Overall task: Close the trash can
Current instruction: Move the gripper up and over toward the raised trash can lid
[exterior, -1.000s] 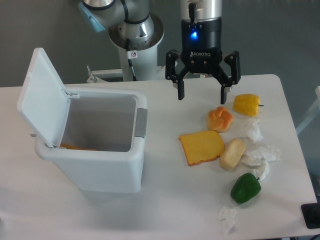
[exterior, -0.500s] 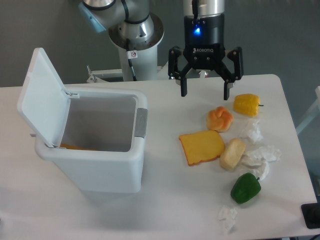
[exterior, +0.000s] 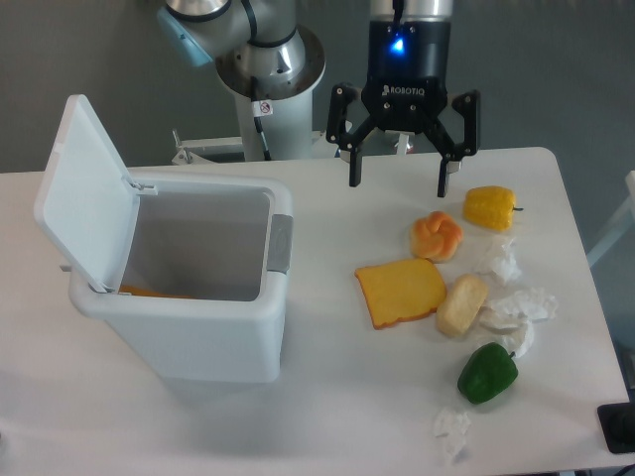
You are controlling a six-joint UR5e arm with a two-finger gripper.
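The trash can (exterior: 213, 337) is a large white bin on the left of the table. Its flat white lid (exterior: 81, 188) stands raised on the left side, leaving the top uncovered. A grey latch tab (exterior: 281, 243) sits on its right rim, and something orange lies at the bottom inside. My gripper (exterior: 399, 178) hangs open above the table's far middle, to the right of the can and higher than its rim, with nothing between its fingers.
Food lies right of the can: a yellow pepper (exterior: 489, 207), an orange piece (exterior: 437, 235), a yellow slice (exterior: 401, 292), a pale roll (exterior: 462, 304), a green pepper (exterior: 487, 373). Crumpled paper (exterior: 515, 309) is scattered among them. The robot base (exterior: 268, 79) stands behind.
The gripper has risen and shifted slightly right over the last second, staying open. The can and the food have not moved.
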